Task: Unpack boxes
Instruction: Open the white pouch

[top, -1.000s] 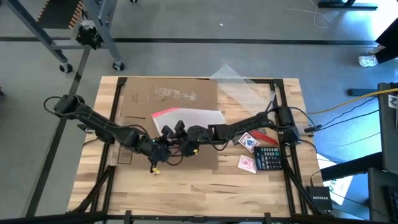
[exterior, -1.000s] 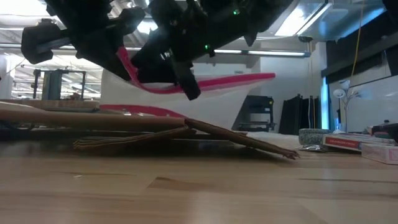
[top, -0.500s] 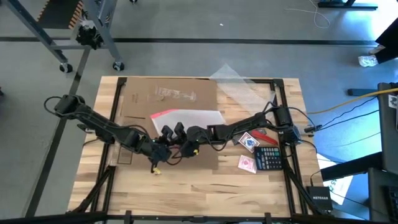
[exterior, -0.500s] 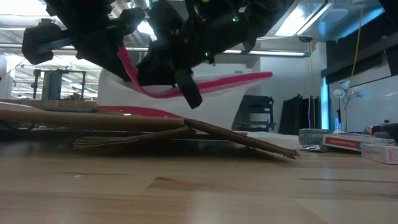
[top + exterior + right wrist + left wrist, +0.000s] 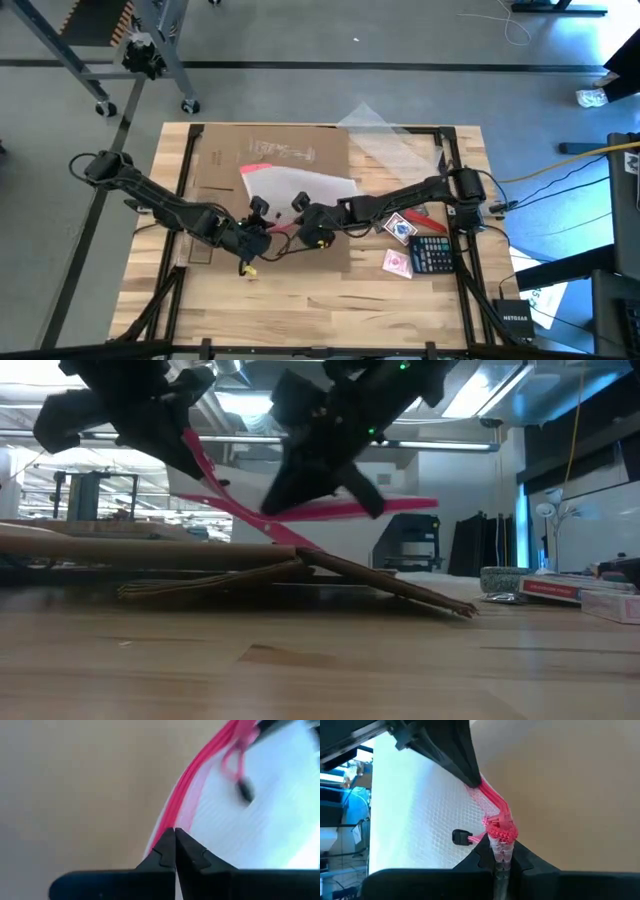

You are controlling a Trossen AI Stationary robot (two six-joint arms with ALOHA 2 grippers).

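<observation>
A: What is seen on the desk [image 5: 300, 300], from the largest thing down?

B: The flattened brown cardboard box [image 5: 270, 200] is spread over the far left part of the desk. On top of it the clear pouch with the pink-red zip edge [image 5: 300, 185] is held up off the cardboard. To the right of the box, card packs [image 5: 400, 228] and a calculator [image 5: 432, 254] are laid near the desk's edge.

A: And what has just been altered?

B: A second ago the right hand [image 5: 300, 203] was spread beside the pouch; now its fingers are pressed together on the pouch's zip edge, as is shown in the right wrist view. The left hand [image 5: 258, 208] has been kept pinched on the zip end throughout. The pouch has also been swung and raised a little.

A: What is meant by that for the unpacking?

B: The pouch is now gripped from both sides, so it is judged ready to be carried clear of the box
</observation>
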